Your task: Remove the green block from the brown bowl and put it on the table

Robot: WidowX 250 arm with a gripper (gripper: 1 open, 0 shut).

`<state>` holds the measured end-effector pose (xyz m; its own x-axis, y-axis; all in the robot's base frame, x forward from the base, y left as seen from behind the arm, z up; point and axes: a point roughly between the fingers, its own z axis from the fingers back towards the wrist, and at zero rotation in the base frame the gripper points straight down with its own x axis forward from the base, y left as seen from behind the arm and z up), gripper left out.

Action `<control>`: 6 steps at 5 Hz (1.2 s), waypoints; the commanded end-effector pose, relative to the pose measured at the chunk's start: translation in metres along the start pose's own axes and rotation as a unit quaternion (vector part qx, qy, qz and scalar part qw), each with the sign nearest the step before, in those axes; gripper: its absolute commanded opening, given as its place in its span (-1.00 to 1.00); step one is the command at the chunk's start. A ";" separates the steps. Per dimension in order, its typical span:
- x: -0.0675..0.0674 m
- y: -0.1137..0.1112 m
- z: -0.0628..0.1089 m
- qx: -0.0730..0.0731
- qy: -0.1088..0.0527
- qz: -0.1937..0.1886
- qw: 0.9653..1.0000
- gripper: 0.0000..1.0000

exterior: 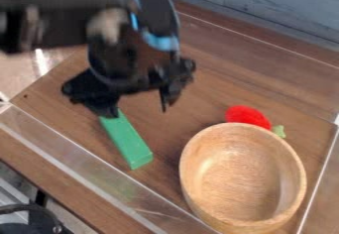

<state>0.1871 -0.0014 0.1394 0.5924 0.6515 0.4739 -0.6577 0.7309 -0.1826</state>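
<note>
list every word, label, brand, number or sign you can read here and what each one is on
None: no readable text on the green block, the bowl, the red object or the table.
The gripper is too blurred to read any marking.
</note>
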 end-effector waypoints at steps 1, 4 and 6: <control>0.015 -0.004 -0.001 -0.027 0.009 -0.015 0.999 -1.00; 0.027 -0.023 -0.010 -0.059 0.049 -0.077 0.994 -1.00; 0.024 -0.047 -0.017 -0.093 0.074 -0.148 0.982 -1.00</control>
<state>0.2324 -0.0153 0.1325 0.8262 0.4263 0.3683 -0.3760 0.9041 -0.2031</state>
